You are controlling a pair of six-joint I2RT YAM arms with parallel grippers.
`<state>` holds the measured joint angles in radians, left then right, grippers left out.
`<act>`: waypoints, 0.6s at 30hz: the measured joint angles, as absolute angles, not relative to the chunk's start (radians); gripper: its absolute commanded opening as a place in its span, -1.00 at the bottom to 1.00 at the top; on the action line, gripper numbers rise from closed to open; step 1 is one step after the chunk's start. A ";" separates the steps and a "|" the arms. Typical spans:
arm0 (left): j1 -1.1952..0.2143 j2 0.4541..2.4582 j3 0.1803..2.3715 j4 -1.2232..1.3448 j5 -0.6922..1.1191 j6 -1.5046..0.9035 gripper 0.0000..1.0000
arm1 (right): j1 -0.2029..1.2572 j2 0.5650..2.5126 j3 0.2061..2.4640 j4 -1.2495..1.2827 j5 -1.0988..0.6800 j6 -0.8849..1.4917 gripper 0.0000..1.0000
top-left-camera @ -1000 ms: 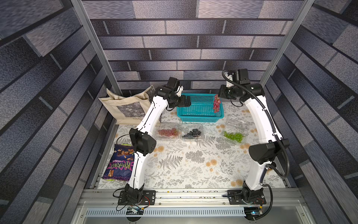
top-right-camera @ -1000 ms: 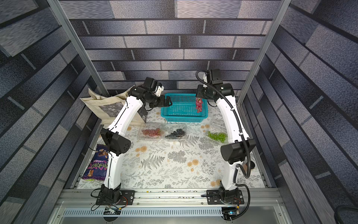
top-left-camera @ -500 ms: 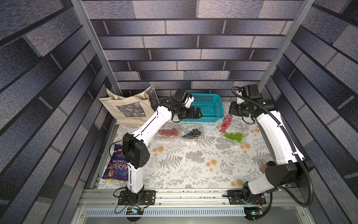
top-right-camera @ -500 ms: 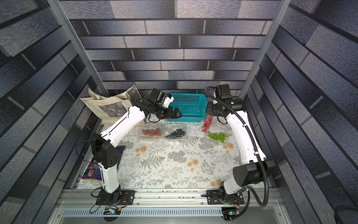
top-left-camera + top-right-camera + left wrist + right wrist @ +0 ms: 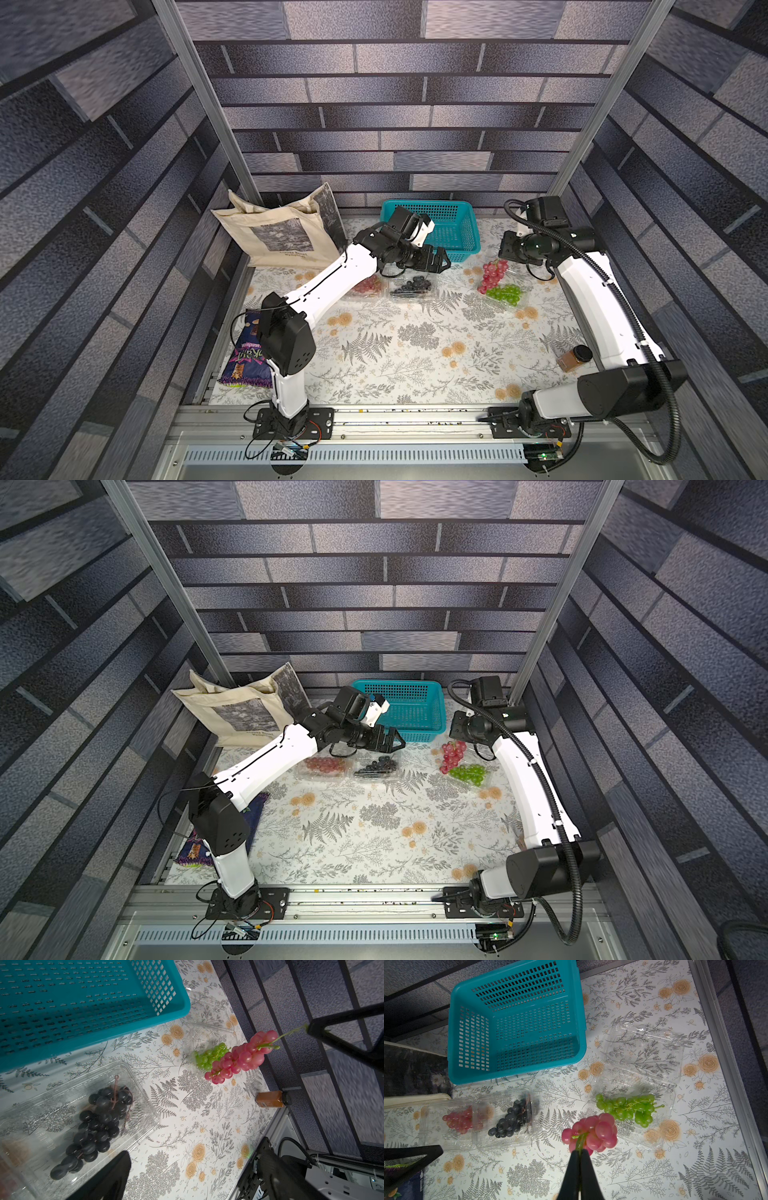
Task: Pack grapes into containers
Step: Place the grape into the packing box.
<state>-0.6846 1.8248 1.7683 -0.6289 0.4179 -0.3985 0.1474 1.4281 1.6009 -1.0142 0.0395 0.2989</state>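
Notably, hazard first: the red grape bunch point(image 5: 590, 1132) hangs by its thin green stalk alone, pinched in the right hand point(image 5: 579, 1152). A swing or a slipping stalk would likely drop it onto the rim of the open clamshell point(image 5: 633, 1084) or onto the desk point(image 5: 415, 353). Bunch: glossy pink-red berries in a tapering cluster, airborne at eleven o'clock of the green grapes point(image 5: 505, 293) in a top view. Left hand point(image 5: 440, 262): spread, empty, near the black-grape clamshell point(image 5: 145, 1093).

Even overhead light washes my table point(image 5: 415, 353), shadows soft. Wall panels point(image 5: 104, 187) bow toward the edges in both top views; my left wrist view blurs the wall panels.
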 measured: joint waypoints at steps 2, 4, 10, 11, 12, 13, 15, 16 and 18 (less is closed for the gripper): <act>-0.687 1.822 1.764 -0.624 0.416 -0.398 1.00 | 0.139 1.428 1.595 -1.006 0.036 0.300 -1.00; -0.690 1.821 1.759 -0.614 0.414 -0.398 1.00 | 0.132 1.428 1.592 -0.998 0.036 0.301 -1.00; -0.697 1.798 1.712 -0.597 0.408 -0.398 1.00 | 0.125 1.428 1.571 -0.960 0.025 0.308 -1.00; -0.698 1.794 1.706 -0.596 0.407 -0.398 1.00 | 0.123 1.428 1.560 -0.951 0.025 0.311 -1.00; -0.699 1.789 1.700 -0.594 0.405 -0.398 1.00 | 0.121 1.428 1.548 -0.940 0.024 0.315 -1.00; -0.699 1.785 1.696 -0.593 0.403 -0.398 1.00 | 0.120 1.428 1.532 -0.930 0.025 0.316 -1.00; -0.701 1.779 1.691 -0.590 0.400 -0.399 1.00 | 0.114 1.428 1.498 -0.913 0.025 0.322 -1.00; -0.701 1.777 1.688 -0.590 0.397 -0.401 1.00 | 0.110 1.428 1.477 -0.905 0.024 0.324 -1.00; -0.702 1.772 1.683 -0.590 0.393 -0.402 1.00 | 0.103 1.428 1.442 -0.891 0.024 0.326 -1.00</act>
<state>-0.7017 1.7718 1.6833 -0.5900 0.3927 -0.4015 0.1028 1.4281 1.4418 -0.8906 0.0242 0.3264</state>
